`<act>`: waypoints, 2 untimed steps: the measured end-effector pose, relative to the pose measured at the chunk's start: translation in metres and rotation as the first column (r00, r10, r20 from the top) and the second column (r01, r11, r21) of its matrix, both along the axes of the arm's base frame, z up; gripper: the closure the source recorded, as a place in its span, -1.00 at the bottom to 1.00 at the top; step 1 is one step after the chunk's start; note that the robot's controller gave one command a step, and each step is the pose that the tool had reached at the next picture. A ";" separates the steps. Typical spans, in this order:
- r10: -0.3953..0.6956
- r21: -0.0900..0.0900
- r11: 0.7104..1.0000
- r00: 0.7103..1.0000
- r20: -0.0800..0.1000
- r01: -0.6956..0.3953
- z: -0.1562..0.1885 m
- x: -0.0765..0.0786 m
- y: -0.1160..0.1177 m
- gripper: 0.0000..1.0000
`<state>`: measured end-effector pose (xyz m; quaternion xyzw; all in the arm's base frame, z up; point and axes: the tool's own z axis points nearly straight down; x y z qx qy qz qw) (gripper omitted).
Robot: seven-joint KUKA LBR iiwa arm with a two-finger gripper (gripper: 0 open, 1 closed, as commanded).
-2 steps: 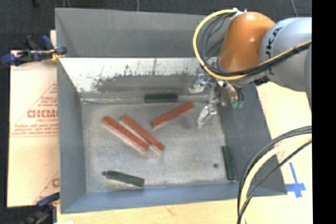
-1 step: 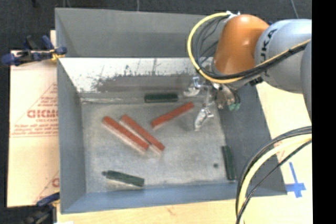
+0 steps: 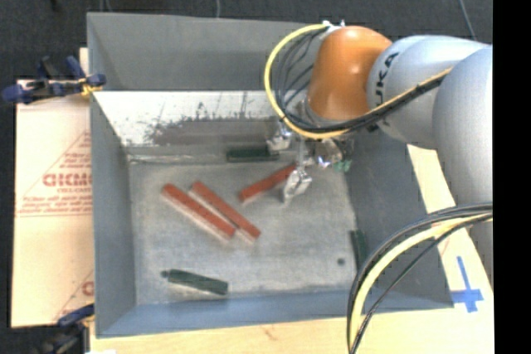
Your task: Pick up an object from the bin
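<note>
The grey metal bin (image 3: 112,203) has six small bars in it, all of them on its floor. Near the middle of the floor, a little toward the left wall, two long red-brown bars (image 3: 224,210) lie side by side with a narrow gap between them. Both are slanted from the far left to the near right. A short red-brown bar (image 3: 264,186) lies just beside their far ends, toward the right wall. It is slanted the other way, with its right end closer to the far wall. Along the foot of the far wall there is a dark green bar (image 3: 246,152), parallel to that wall. A second green bar (image 3: 195,283) lies close to the near edge, toward the near left corner, well apart from the others. A thin dark bar (image 3: 357,244) rests against the right wall, toward the near right corner.

The arm comes in over the right wall, with its orange cover (image 3: 344,70) and a loop of yellow and black cable (image 3: 268,83) above the far right part of the bin. Under them the gripper (image 3: 297,178) is down near the floor, at the right end of the short red-brown bar, and its metal appears to touch that end. The dark green bar at the far wall also ends just beside the gripper. Whether the gripper is clenched on the short bar or released, I cannot tell from here.
</note>
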<state>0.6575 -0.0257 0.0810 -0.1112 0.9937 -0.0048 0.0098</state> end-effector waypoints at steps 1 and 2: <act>0.003 0.006 1.000 1.000 -0.004 -0.003 0.005 -0.004 -0.002 1.00; 0.003 0.006 1.000 1.000 -0.004 -0.003 0.005 -0.004 -0.002 1.00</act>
